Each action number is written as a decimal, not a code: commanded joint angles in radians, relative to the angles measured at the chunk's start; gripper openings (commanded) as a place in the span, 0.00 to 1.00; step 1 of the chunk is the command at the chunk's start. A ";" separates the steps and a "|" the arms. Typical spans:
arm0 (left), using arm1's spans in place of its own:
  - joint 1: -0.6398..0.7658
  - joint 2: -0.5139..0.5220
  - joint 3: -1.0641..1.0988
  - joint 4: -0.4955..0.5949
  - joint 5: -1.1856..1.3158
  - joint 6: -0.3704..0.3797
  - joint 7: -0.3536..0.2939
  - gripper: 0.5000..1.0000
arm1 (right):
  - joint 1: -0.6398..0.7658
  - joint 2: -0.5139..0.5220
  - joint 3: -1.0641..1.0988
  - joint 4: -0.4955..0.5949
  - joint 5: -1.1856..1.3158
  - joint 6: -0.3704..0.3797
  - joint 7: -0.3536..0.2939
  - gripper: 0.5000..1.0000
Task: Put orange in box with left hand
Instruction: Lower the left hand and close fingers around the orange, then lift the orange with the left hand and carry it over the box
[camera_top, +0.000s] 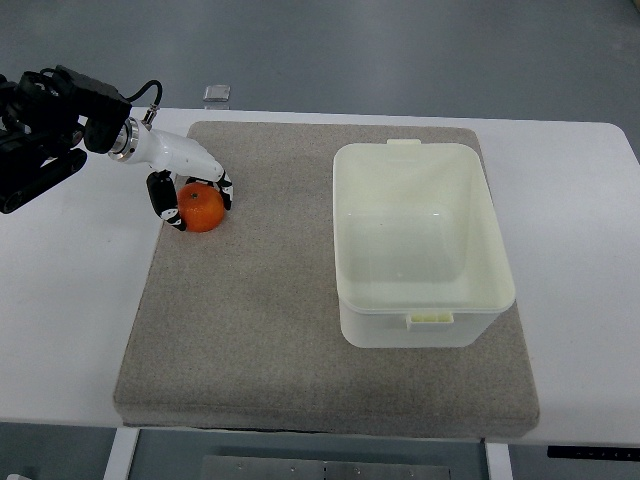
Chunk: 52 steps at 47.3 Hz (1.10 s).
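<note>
- One hand only in sight: left hand (190, 195) reaching in from the left edge, white palm over the mat's (300, 350) far-left part; right hand nowhere in the picture.
- Curling dark-tipped fingers (160, 195) around the orange (203, 209), one set hugging its left flank, another (226, 189) wrapping the far-right side.
- Sitting between those fingers, the orange, near side left bare and facing the camera.
- Probably still resting on the mat rather than hanging clear; hard telling from so steep an angle whether any gap is opening underneath.
- Closing on the fruit, then, by the look of it: grasp step in hand, lift not yet made.
- Standing well apart to the right of the fingers, the box (420, 240), cream-coloured, lid off, nothing lying inside.
- Lying flat beneath both, the mat, itself spread over a white table (60, 320).
- Calling next for a firm enough squeeze to keep a round, smooth fruit from rolling out through the open near side.
- Then raising high enough for the fingers and fruit to be clearing the box's rim, carrying rightward across the mat.
- Finishing by lowering over the box's open middle and spreading the fingers, rather than letting go above the wall.
</note>
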 joint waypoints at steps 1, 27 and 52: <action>-0.002 -0.001 -0.001 0.002 -0.004 0.009 0.000 0.00 | 0.000 0.000 0.000 0.000 0.000 0.000 0.000 0.85; -0.111 0.011 -0.036 0.005 -0.026 0.077 0.000 0.00 | 0.000 0.000 0.000 0.000 0.000 0.000 0.000 0.85; -0.160 -0.003 -0.123 -0.052 -0.043 0.083 0.000 0.00 | 0.000 0.000 0.000 0.000 0.000 0.000 0.000 0.85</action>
